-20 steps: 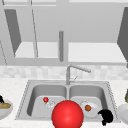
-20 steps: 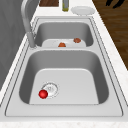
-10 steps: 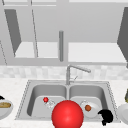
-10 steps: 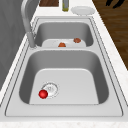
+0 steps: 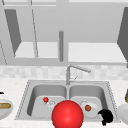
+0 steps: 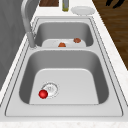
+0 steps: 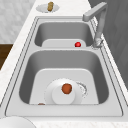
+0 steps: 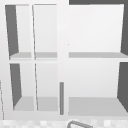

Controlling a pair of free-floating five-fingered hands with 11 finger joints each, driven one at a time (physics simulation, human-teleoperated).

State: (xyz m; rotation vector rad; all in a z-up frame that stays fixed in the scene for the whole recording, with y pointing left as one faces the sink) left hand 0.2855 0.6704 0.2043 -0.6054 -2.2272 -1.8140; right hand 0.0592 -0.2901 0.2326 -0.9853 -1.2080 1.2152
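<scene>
Left robot hand (image 5: 1, 93): you get just a dark sliver at the edge of the front view, above the surface. You cannot tell its state.
Side dish (image 5: 3, 112): on the surface left of the sink (image 5: 23, 100), with a tan roll (image 5: 5, 106) on it.
Left basin: a small red ball (image 5: 45, 99) lies just beside the drain (image 6: 50, 88).
Big red ball (image 5: 67, 115): low in the front view, before the sink's front rim.
Tap (image 5: 75, 68): behind the divider, with its spout swung over the right basin.
Plate (image 5: 93, 112): flat on the floor of the right basin, white and round, part over the drain there. A brown bit (image 5: 88, 108) sits near its middle. A second brown bit (image 6: 77, 40) lies off it, toward the front wall.
Right robot hand (image 5: 106, 117): at the sink's front right corner, near the plate but apart from it. Its fingers hang loose and hold nothing.
Far right: an empty dish (image 5: 123, 112) on the surface, with a bottle (image 5: 127, 96) behind it.
Progress: by my reading you have nothing picked up yet, and the plate and its brown bit look untouched.
</scene>
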